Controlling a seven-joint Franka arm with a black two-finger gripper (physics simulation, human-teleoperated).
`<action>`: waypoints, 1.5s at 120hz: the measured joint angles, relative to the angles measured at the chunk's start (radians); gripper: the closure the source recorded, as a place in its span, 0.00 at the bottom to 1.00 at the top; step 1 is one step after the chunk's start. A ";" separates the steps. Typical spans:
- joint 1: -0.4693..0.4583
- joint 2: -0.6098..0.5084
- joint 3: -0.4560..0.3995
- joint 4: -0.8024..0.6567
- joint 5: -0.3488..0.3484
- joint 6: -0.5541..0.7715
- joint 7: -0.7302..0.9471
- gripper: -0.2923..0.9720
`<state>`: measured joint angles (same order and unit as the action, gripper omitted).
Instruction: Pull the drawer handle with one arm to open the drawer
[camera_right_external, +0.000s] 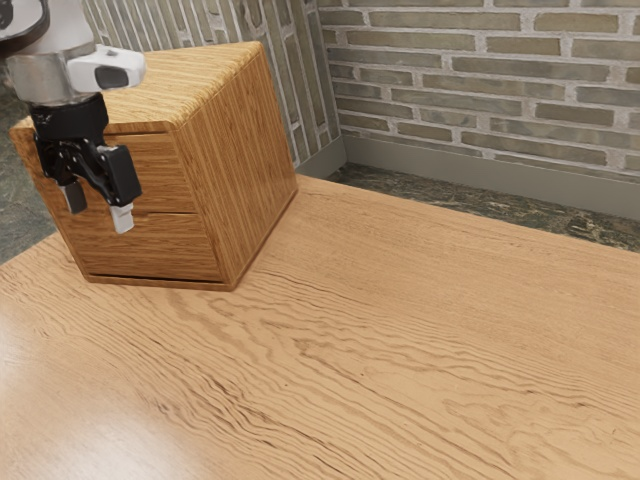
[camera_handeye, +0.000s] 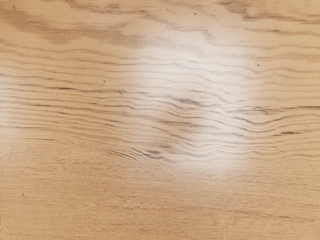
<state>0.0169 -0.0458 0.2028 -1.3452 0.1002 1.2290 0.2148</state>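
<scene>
A wooden cabinet stands at the back of the table, toward the exterior view's left. Its front face has an upper drawer and a lower drawer, both flush with the front. I see no handle; my hand covers part of the upper drawer front. My gripper hangs in front of that face with its fingers pointing down and apart, open, nothing visibly between them. The wrist view looks down on bare wood grain of the table with a bright glare patch.
The wooden table stretches wide toward the exterior view's right and front. A brick wall runs behind it, and a dark stone floor strip lies beyond the table's far edge.
</scene>
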 joint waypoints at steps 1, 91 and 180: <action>-0.002 0.002 0.000 0.000 0.000 0.008 0.002 0.23; 0.445 -0.058 -0.001 -0.210 -0.171 0.575 0.927 0.23; 0.435 0.047 -0.006 -0.206 -0.213 0.829 1.433 0.53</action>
<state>0.4517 0.0009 0.1966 -1.5510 -0.1128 2.0582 1.6473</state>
